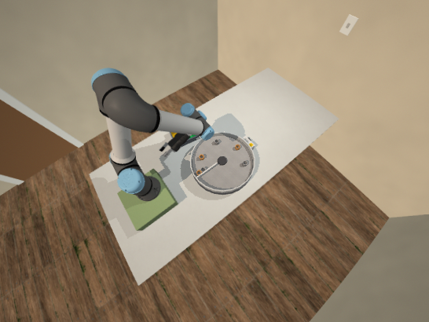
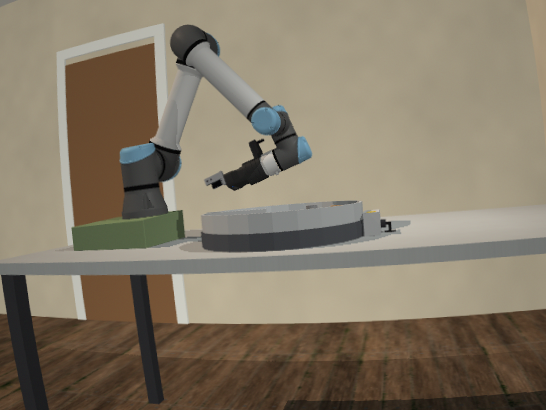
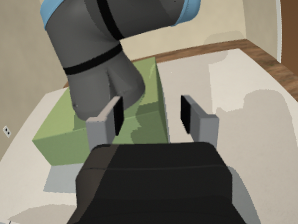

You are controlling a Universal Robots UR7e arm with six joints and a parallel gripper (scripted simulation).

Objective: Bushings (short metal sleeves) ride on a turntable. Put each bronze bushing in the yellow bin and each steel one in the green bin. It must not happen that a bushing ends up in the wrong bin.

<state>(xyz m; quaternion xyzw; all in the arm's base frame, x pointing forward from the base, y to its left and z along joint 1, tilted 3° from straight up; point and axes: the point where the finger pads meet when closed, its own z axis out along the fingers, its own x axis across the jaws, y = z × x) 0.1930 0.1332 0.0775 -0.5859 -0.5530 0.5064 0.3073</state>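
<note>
My gripper (image 1: 163, 151) (image 2: 214, 180) (image 3: 152, 107) is open and empty, raised above the table and tilted toward the robot's base. The round turntable (image 1: 232, 178) (image 2: 280, 220) stands beside it. Three bronze bushings (image 1: 237, 147) (image 1: 201, 157) (image 1: 199, 172) and three steel bushings (image 1: 217, 141) (image 1: 245, 162) (image 1: 203, 170) stand on it in the top view. One bronze and one steel are close together by the white bar. Only small patches of the yellow bin (image 1: 174, 135) and the green bin (image 1: 192, 137) show behind the gripper; their contents are hidden.
A white bar (image 1: 209, 169) reaches from the dark hub (image 1: 222, 160) to the turntable's raised rim. A small grey device with a yellow spot (image 1: 251, 144) (image 2: 371, 223) stands against the rim's outside. The arm's base stands on a green block (image 1: 143, 214) (image 2: 110, 236) (image 3: 60, 150).
</note>
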